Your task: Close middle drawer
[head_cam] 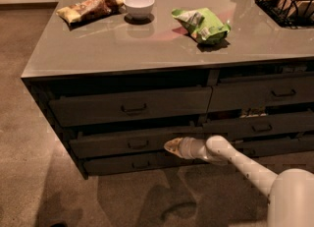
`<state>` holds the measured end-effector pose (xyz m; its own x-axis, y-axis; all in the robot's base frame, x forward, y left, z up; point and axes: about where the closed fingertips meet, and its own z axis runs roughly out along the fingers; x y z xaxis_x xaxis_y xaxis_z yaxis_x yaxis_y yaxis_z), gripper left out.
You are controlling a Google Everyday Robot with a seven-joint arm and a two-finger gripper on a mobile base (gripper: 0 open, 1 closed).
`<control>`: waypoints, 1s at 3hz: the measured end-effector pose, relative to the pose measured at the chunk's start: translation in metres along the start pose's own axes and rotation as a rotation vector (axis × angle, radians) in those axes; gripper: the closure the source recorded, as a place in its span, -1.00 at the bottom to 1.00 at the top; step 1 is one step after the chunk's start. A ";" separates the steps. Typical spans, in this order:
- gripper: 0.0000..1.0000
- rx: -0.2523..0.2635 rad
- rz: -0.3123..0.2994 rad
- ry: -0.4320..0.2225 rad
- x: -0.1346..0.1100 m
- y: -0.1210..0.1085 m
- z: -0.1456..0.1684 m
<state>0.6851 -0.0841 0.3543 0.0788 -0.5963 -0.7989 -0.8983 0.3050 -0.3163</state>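
While the middle drawer sits in the left stack below the counter's front edge, nearly pushed in, the gripper rests against the right end of its front, just right of the small handle. The gripper is shut, and it has hold of nothing visible. On top, a white bowl and a snack bag lie near the far left corner, and a green bag lies toward the middle.

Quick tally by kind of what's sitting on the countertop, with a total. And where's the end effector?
Snack bags: 2 (yellow-brown bag, green bag)
Bowls: 1 (white bowl)
Wire baskets: 1 (black basket)
Total: 4
The end effector is at the middle drawer front, right of its handle.
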 end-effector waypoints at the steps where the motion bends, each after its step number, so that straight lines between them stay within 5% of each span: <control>1: 1.00 0.012 0.005 -0.011 0.006 -0.011 0.004; 2: 1.00 0.009 0.008 -0.024 0.006 -0.011 0.003; 3: 1.00 -0.031 0.029 -0.080 0.000 0.014 -0.014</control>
<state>0.6666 -0.0908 0.3571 0.0855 -0.5260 -0.8462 -0.9136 0.2974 -0.2772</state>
